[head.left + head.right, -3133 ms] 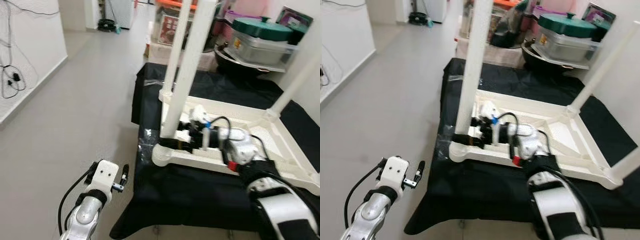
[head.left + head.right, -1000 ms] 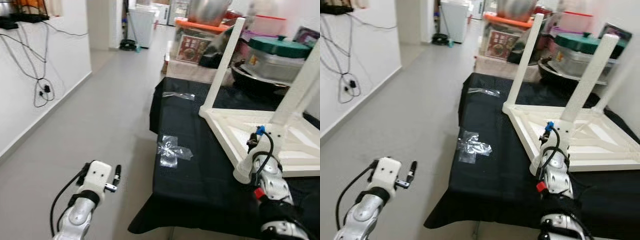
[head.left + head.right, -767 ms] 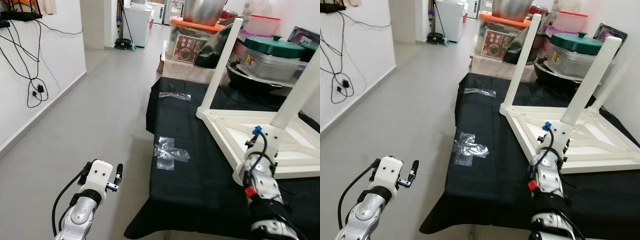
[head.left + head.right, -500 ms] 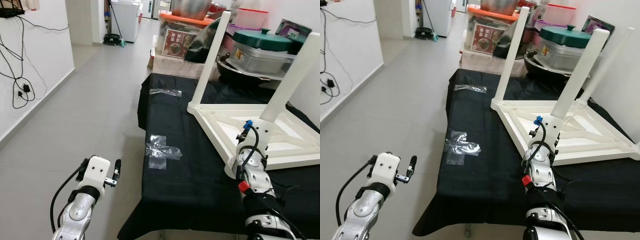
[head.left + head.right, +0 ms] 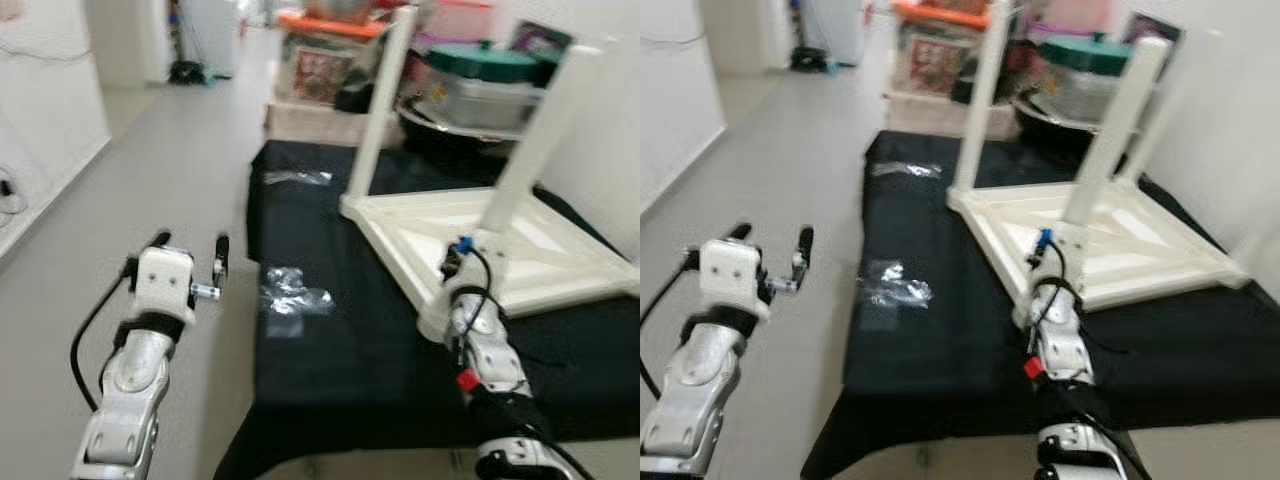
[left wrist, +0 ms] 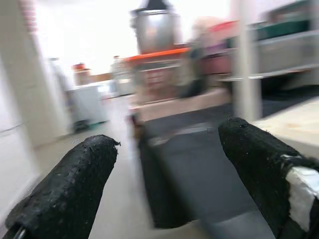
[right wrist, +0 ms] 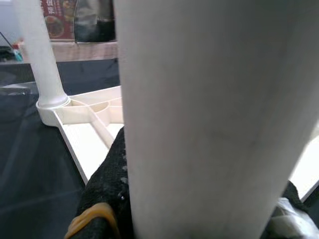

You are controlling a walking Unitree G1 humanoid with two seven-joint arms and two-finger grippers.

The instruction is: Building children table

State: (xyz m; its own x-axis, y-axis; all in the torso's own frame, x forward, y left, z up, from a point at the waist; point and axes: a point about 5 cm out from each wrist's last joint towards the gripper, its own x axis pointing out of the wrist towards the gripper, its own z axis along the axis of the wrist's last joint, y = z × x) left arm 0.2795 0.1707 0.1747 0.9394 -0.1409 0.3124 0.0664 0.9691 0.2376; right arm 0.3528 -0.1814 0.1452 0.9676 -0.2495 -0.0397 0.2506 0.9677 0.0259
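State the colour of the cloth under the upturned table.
Black cloth; clearest in the right eye view.

Upturned table (image 5: 520, 250) legs and crumpled plastic (image 5: 290, 297) crowd the black cloth (image 5: 340, 360).

Low platform under black cloth (image 5: 330, 370), standing on grey tiled floor (image 5: 150, 180). On cloth: white children's table (image 5: 500, 240) upside down, legs up; crumpled clear plastic wrap (image 5: 290, 297) near left edge; second clear plastic piece (image 5: 293, 177) farther back.
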